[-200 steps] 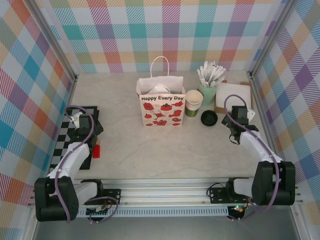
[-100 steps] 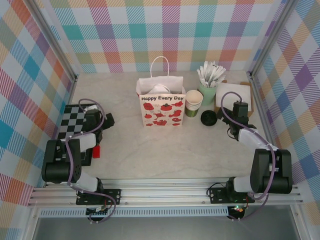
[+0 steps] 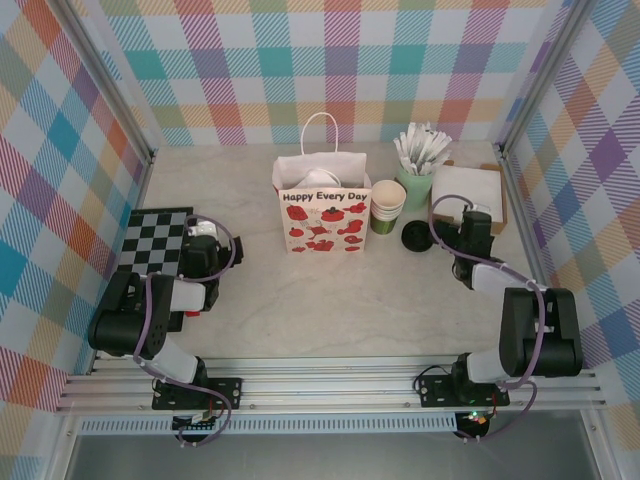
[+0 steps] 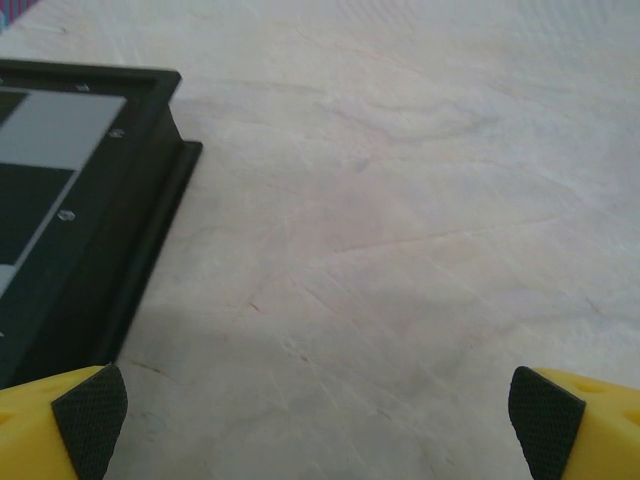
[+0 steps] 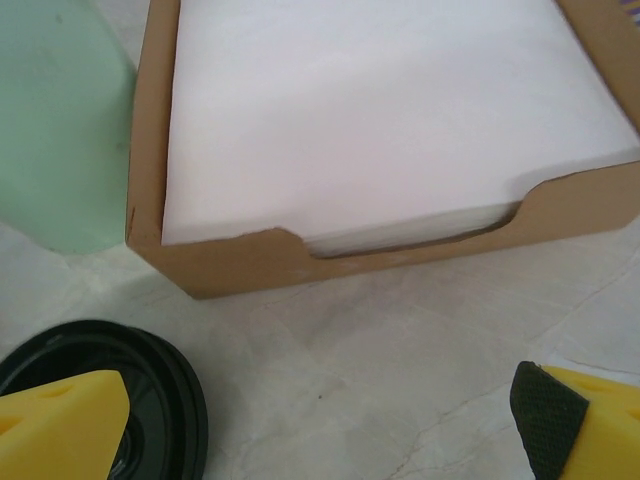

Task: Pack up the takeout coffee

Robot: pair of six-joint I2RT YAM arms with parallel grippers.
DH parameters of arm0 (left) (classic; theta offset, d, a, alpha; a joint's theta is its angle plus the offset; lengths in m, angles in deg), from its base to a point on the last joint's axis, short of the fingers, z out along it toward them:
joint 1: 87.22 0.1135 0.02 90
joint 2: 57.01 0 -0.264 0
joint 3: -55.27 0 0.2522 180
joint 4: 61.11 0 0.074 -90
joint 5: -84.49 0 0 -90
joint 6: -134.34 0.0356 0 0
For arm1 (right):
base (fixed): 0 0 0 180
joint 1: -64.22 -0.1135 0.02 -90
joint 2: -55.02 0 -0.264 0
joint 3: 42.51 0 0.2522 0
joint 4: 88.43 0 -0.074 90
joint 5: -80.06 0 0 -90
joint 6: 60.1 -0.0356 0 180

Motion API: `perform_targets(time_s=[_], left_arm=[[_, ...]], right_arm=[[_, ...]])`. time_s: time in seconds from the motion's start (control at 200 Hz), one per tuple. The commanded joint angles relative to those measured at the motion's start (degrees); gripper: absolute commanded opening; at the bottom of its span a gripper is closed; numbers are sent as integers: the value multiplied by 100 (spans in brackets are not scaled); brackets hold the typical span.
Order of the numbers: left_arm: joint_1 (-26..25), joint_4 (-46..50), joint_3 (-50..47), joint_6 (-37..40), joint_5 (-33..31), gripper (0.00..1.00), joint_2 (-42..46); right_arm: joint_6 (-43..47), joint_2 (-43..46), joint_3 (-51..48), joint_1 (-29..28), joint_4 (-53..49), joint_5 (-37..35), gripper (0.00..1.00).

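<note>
The takeout coffee is out of view. A stack of lidless cream-rimmed green cups (image 3: 387, 207) stands right of the red-and-white gift bag (image 3: 323, 215), and a loose black lid (image 3: 418, 236) lies beside the stack. My right gripper (image 3: 470, 228) is low over the table just right of that lid and open. In the right wrist view the lid (image 5: 150, 370) lies by the left finger, with bare table between the gripper's (image 5: 320, 425) fingertips. My left gripper (image 3: 207, 240) hangs open at the checkerboard's right edge, over bare table (image 4: 318, 425).
A cardboard box of white napkins (image 5: 400, 130) sits straight ahead of the right gripper, with a mint-green holder (image 5: 60, 130) of white packets (image 3: 420, 150) to its left. A black-framed checkerboard (image 4: 100, 200) lies at the left. Plaid walls enclose the table.
The left gripper has swung right, off the checkerboard to its right edge. The right gripper has moved away from me and slightly left, closer to the lid and napkin box. Both stayed open.
</note>
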State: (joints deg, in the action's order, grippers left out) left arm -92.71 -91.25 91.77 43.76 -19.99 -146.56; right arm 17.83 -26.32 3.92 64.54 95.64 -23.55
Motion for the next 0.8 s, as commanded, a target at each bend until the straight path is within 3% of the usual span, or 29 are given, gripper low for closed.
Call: perform_targets(time_s=[0.0, 0.355, 0.44, 0.565, 0.795], left_arm=[[4, -471, -15, -72, -263, 100, 11], [-4, -453, -15, -70, -271, 100, 25], [-10, -453, -15, -73, -273, 100, 25], [-8, -453, -15, -74, -268, 100, 26], [-6, -453, -14, -74, -268, 100, 26]], right_arm=[[372, 23, -317, -110, 934, -124, 100], [658, 810, -508, -110, 1072, -107, 100], [490, 794, -645, -93, 1034, -425, 100], [374, 629, -821, -92, 1066, -306, 100], [454, 242, -928, -143, 2118, -419, 100]])
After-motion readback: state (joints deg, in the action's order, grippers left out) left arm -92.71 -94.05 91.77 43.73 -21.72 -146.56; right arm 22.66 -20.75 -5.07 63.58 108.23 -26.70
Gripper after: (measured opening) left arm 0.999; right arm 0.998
